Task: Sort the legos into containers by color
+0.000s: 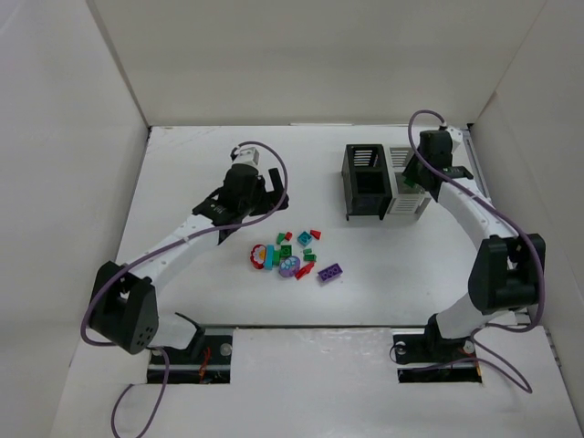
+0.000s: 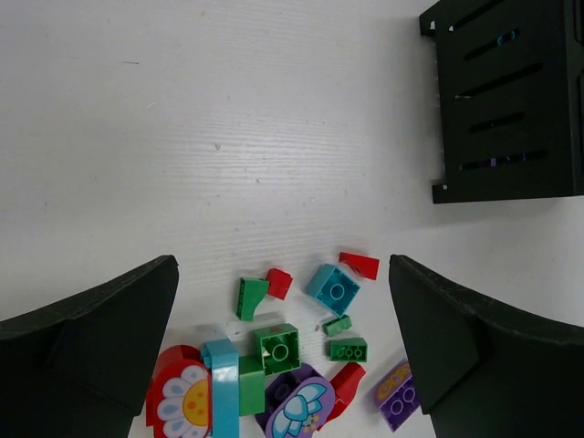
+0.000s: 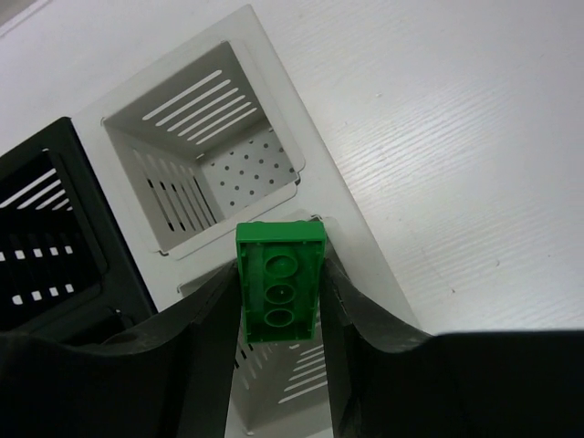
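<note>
The legos (image 1: 292, 255) lie in a loose pile at mid-table: green, teal, red and purple bricks, and two flower-printed pieces. In the left wrist view I see a teal square brick (image 2: 331, 288), a green square brick (image 2: 278, 348), a red piece (image 2: 359, 265) and a purple brick (image 2: 399, 394). My left gripper (image 1: 255, 196) hovers open behind the pile (image 2: 283, 274), holding nothing. My right gripper (image 1: 411, 178) is shut on a green brick (image 3: 278, 274), held over the white container (image 3: 201, 146). The black container (image 1: 365, 181) adjoins it on the left.
The black container's slatted wall (image 2: 511, 100) shows at the upper right of the left wrist view. White enclosure walls (image 1: 73, 137) surround the table on the left, back and right. A purple brick (image 1: 330, 271) lies at the right edge of the pile.
</note>
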Tool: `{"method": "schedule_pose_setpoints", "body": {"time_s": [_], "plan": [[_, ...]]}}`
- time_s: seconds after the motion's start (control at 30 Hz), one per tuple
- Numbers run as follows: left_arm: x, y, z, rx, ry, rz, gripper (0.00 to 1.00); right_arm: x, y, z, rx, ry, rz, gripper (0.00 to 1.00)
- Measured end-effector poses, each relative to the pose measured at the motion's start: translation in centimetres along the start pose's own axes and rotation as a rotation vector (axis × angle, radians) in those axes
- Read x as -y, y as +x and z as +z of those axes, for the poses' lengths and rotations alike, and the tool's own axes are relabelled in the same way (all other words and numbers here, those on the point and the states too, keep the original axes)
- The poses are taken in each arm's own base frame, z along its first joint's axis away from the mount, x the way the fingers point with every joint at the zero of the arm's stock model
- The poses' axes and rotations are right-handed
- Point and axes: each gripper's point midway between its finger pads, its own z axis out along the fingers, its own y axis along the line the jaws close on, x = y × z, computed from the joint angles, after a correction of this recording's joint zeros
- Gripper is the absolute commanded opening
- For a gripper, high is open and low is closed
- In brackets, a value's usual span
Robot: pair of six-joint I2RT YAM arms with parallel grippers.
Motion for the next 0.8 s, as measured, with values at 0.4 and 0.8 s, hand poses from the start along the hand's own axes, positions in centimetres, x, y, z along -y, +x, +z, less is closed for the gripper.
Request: {"method": "schedule_pose_setpoints", "body": {"time_s": [0.4,0.8], "plan": [[-1.3,2.2,-0.3,-0.059,-0.039,-0.022,1.00,0.5,-0.3,-0.1,0.034,0.059,-0.003,0.75],[-5.1,8.7,-2.5,-0.176,-0.131,-0.154,1.00,-3.3,-1.7,-6.6,0.106,-0.103,-0.015,0.75]]}}
